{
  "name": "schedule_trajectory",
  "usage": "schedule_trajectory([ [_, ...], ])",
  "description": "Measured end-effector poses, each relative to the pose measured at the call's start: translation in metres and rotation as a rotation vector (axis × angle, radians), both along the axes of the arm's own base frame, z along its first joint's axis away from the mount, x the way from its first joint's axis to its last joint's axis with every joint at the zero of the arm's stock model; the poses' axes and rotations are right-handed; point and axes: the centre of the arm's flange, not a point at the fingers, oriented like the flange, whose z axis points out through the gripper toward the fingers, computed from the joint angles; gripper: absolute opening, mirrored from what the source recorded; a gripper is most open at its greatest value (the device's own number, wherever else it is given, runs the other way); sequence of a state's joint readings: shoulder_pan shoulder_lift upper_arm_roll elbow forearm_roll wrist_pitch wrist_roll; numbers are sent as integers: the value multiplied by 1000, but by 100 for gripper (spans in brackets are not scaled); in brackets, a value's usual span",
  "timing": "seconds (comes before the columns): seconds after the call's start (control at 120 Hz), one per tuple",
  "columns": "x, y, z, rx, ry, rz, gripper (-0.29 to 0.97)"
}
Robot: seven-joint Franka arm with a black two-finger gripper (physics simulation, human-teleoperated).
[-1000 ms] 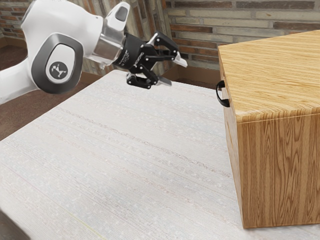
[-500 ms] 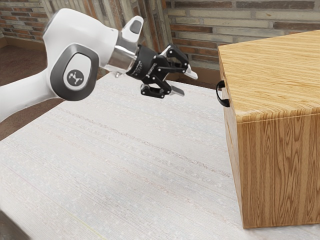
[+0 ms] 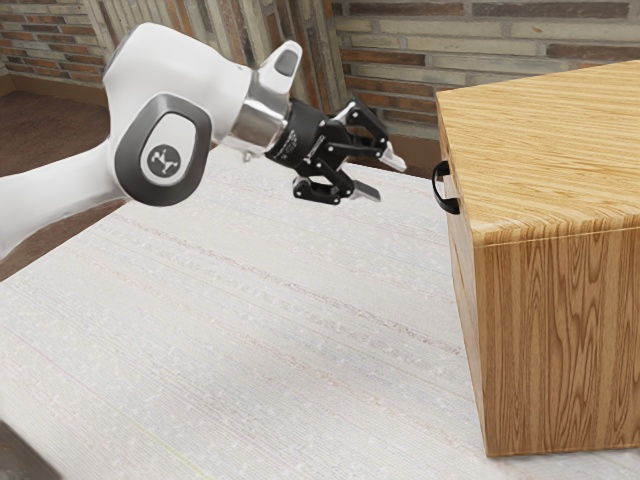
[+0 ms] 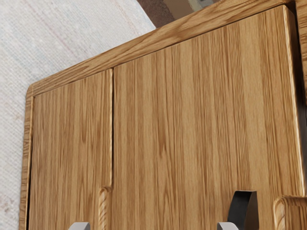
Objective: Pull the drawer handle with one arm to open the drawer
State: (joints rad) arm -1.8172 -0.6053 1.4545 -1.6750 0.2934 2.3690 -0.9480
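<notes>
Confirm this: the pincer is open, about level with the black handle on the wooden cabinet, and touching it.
Wrong in one respect: the pincer is open and about level with the black handle on the wooden cabinet, but it is not touching it. The exterior view shows a clear gap between the fingertips and the handle.

The wooden cabinet (image 3: 545, 200) runs off the exterior view's right edge, its front turned nearly edge-on, so drawer seams cannot be told there. The white arm (image 3: 60, 200) is cut off at that view's left. In the wrist view, the black handle (image 4: 243, 208) is cropped at the picture's edge.
</notes>
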Motion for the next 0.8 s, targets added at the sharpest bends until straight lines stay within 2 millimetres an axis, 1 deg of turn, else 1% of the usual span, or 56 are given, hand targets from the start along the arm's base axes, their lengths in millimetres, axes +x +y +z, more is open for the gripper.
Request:
schedule_trajectory([
  [0.05, -1, -1, 7, 28, 4, 7, 29],
  [0.125, -2, -5, 10, 53, 17, 6, 29],
  [0.225, -2, -18, 16, 60, 23, -8, 28],
  [0.258, -1, -17, 13, 55, 31, -8, 28],
  [0.325, 7, -9, -1, 31, 53, -13, 28],
  [0.367, 10, -9, -6, 24, 60, -20, 28],
  [0.508, 15, -19, -9, 31, 58, -30, 28],
  [0.558, 15, -18, -5, 33, 53, -25, 28],
  [0.7, 13, -19, 16, 33, 18, -10, 27],
  [0.8, 12, -25, 20, 25, 4, -12, 27],
])
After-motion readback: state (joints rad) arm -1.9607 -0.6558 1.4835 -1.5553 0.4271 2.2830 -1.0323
